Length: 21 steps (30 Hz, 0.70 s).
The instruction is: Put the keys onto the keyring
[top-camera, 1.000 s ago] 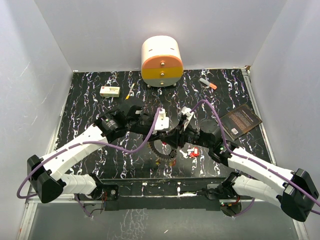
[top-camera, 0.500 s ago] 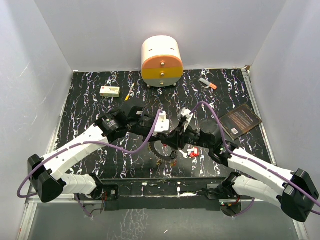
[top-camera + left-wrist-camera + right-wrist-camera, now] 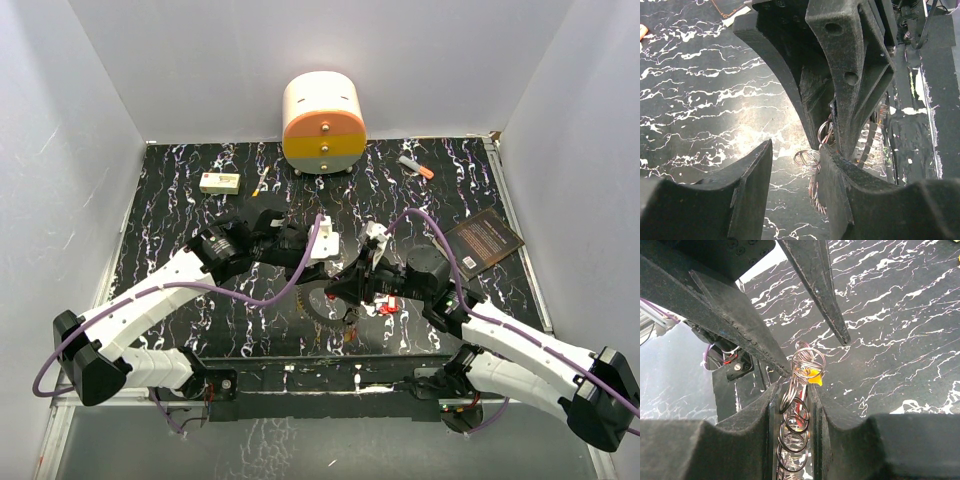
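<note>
The keyring (image 3: 796, 412) stands on edge between my right gripper's (image 3: 794, 385) fingers, which are shut on it; its rim reads as a row of small wire loops. A yellow key head (image 3: 815, 379) hangs at the loops just past the right fingertips. My left gripper (image 3: 796, 150) faces the right one with its jaws apart, and a wire loop (image 3: 807, 159) lies beside its right finger (image 3: 840, 175). From above, both grippers meet at mid-table over the keyring (image 3: 312, 303): left gripper (image 3: 338, 262), right gripper (image 3: 347, 286). Red keys (image 3: 385, 306) lie on the table beside them.
A white, orange and yellow drawer unit (image 3: 323, 124) stands at the back centre. Also on the black marbled table (image 3: 180, 220) are a white box (image 3: 219, 182) at the back left, an orange-tipped marker (image 3: 416, 167) at the back right and a dark book (image 3: 483, 241) at the right.
My left jaws spread wider apart. The right arm has shifted slightly, still holding the keyring.
</note>
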Available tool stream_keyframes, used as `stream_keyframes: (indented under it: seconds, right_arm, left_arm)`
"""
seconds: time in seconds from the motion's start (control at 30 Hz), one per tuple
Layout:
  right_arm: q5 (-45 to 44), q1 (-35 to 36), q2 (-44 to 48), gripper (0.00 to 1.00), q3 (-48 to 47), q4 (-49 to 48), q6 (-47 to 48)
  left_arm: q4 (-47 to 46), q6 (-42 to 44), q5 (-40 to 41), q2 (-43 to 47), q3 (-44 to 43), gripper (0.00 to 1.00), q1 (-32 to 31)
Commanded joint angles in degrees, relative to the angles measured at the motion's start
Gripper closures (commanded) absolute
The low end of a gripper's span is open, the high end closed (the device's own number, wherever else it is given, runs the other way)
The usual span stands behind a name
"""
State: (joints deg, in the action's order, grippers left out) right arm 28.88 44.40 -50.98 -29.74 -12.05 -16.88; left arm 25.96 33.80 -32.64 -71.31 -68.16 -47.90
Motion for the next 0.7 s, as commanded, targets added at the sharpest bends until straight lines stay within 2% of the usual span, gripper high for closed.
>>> stream_keyframes:
  seconds: [0.0, 0.67]
  right_arm:
    - [2.3, 0.3, 1.8, 0.92, -1.6, -6.8, -0.4]
    - [1.0, 0.3, 0.9, 0.92, -2.0, -6.5, -0.1]
  left_arm:
    - [-0.1, 0.1, -0.9, 1.3, -1.6, 0.58, 0.1]
    - [5.4, 1.7, -7.7, -0.1, -4.1, 0.73, 0.1]
